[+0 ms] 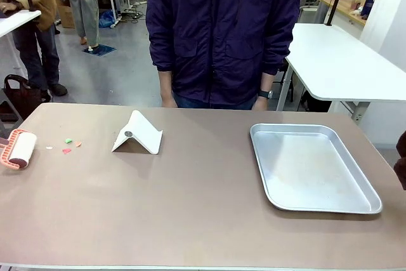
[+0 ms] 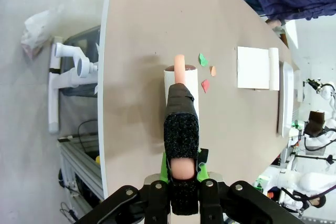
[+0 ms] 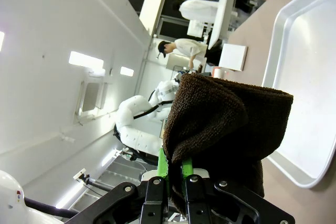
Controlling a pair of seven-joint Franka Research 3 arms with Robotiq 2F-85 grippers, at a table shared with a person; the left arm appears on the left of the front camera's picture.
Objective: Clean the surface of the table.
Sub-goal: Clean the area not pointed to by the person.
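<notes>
Left gripper (image 2: 182, 172) fingers are clamped tight on the black-wrapped handle of the lint roller (image 1: 21, 149); green pads sit either side of the wrap, no gap. The roller's white drum looks to be resting on the table (image 1: 190, 220) at its left end.

Right gripper (image 3: 175, 170) fingers are pinched together on a brown terry cloth (image 3: 226, 124), which bunches up over the fingertips. The cloth hangs off to the right of the silver tray (image 1: 314, 168), and I can't tell if it touches anything.

Progress: basically at the start, I'd say.
- Paper scraps lie on the tabletop just beside the drum: green scrap (image 1: 68, 140), orange scrap (image 1: 78, 145), red scrap (image 1: 66, 151), plus a pale one (image 1: 49, 148) nearest the drum.
- No wiped or rolled patch is visible on the tan surface.
- White folded stand (image 1: 137, 133) sits left of centre and the tray is on the right half, looking empty.

Left to do: roll up the scraps, then probably wipe with the cloth. A person stands at the far edge with hands down, not involved.
</notes>
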